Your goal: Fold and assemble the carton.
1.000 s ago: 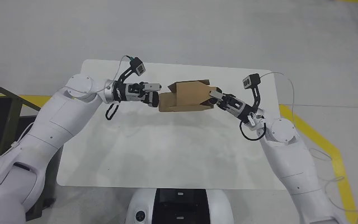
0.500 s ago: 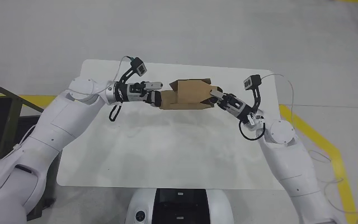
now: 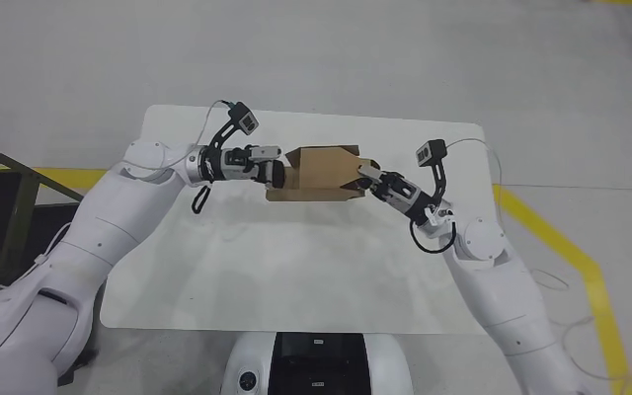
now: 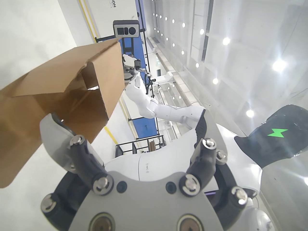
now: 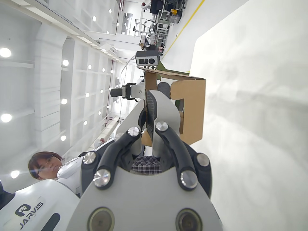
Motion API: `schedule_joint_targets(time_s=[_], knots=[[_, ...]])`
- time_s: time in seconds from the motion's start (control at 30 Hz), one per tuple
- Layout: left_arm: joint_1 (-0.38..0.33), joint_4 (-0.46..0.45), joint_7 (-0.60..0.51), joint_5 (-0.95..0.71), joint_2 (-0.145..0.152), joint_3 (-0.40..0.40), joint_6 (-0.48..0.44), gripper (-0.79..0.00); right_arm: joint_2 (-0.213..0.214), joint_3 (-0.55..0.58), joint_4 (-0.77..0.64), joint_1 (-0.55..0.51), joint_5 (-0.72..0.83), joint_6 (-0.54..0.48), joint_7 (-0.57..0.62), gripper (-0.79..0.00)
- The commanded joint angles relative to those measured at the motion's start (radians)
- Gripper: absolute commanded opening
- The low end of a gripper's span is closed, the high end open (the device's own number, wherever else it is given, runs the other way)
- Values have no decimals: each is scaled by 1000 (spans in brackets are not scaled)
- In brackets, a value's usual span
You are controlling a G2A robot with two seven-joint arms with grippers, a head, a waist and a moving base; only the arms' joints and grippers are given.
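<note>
A brown cardboard carton (image 3: 318,170), partly opened into a tube with loose flaps, hangs above the far middle of the white table (image 3: 296,276). My right gripper (image 3: 361,179) is at its right end, shut on the edge of one cardboard panel (image 5: 147,90). My left gripper (image 3: 274,178) is at the carton's left end and stands wide open. In the left wrist view one of its fingers (image 4: 57,131) lies against the carton's wall (image 4: 60,106), and the other finger (image 4: 202,126) is well apart in the air.
The table's far edge (image 3: 316,114) runs just behind the carton. A dark frame (image 3: 12,197) stands off the table's left side, and a yellow floor line (image 3: 563,237) runs past the right side. Bare tabletop lies in front of the carton.
The carton has shifted left and a little nearer, carried by my right gripper. My left gripper has stayed at its left end, roughly in place.
</note>
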Motion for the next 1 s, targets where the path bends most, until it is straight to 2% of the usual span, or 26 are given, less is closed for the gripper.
schedule_joint_targets(time_s=[0.0, 0.23, 0.47, 0.97], knots=[[0, 8, -18, -14, -9, 0, 0, 0, -2, -4, -6, -2, 2, 2, -8, -785], [2, 32, -37, -23, -33, -12, -21, 0, -9, -29, -23, -10, 17, 15, -12, -785], [16, 41, -122, -101, -54, -36, -12, 0, -16, -40, -23, -14, 22, 8, -37, -785], [44, 61, -140, -128, -96, -103, 7, -15, -29, -53, -28, -21, 46, 5, -59, -785]])
